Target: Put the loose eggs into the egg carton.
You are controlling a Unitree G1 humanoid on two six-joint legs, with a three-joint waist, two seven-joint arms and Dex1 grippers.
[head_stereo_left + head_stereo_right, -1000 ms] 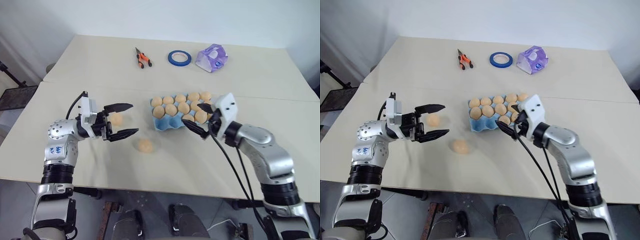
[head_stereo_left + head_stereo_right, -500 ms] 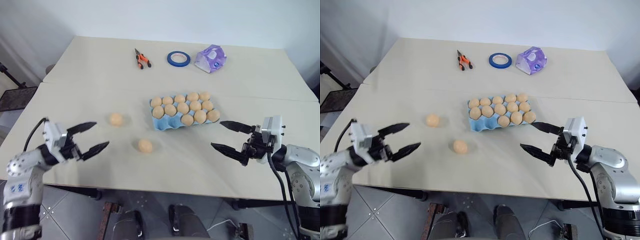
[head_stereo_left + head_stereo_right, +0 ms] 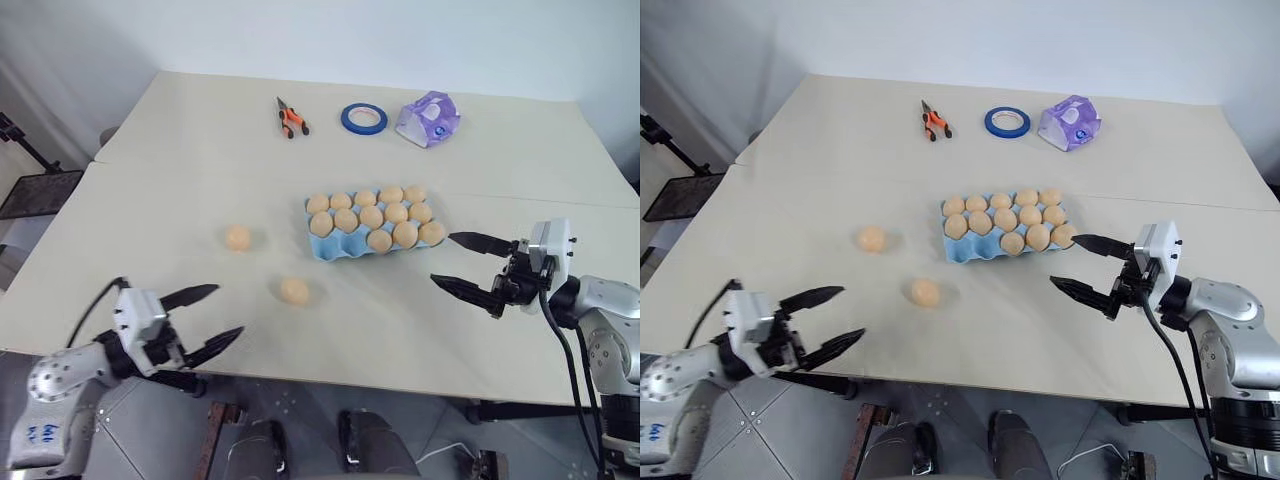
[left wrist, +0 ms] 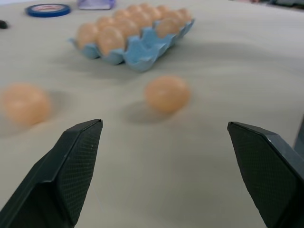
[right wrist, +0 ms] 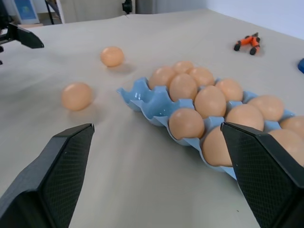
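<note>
Egg carton [image 3: 372,228]: mid-surface, thirteen eggs seated, near-left cups vacant. Two loose eggs [image 3: 293,290] [image 3: 237,237] left of the carton, apart. Our left gripper [image 3: 205,317] and right gripper [image 3: 463,265] flank the carton, fingers spread, empty, presumably readied for picking.

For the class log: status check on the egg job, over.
Left tool and right tool open, empty. Two loose eggs on table, left of egg carton. Two cups free. Path clear.
</note>
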